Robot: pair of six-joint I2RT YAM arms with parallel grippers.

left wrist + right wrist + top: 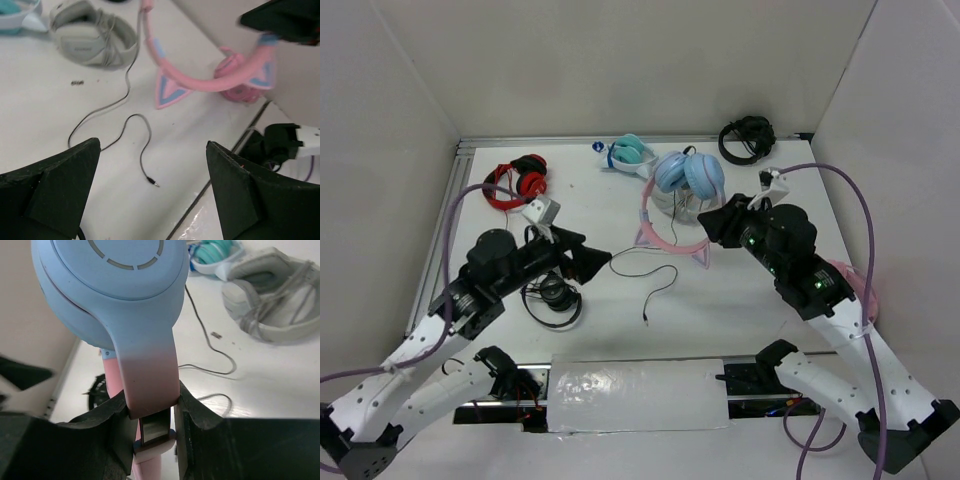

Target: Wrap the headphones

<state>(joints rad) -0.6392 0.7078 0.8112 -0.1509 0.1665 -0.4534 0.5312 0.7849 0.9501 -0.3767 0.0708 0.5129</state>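
Observation:
The headphones (686,178) have light blue ear cups and a pink headband with cat ears (672,238). My right gripper (713,222) is shut on the headband arm just below one blue cup (150,390), holding the pair up off the table. Their thin black cable (655,272) trails loose across the table, its plug end (152,182) lying free. My left gripper (603,261) is open and empty, hovering above the cable's end; its dark fingers (50,190) frame the plug in the left wrist view.
Other headphones lie around: red pair (520,182) back left, teal-and-white pair (628,153) at the back, black pair (746,138) back right, black pair (553,296) under the left arm, grey pair (92,32), pink pair (850,278) under the right arm.

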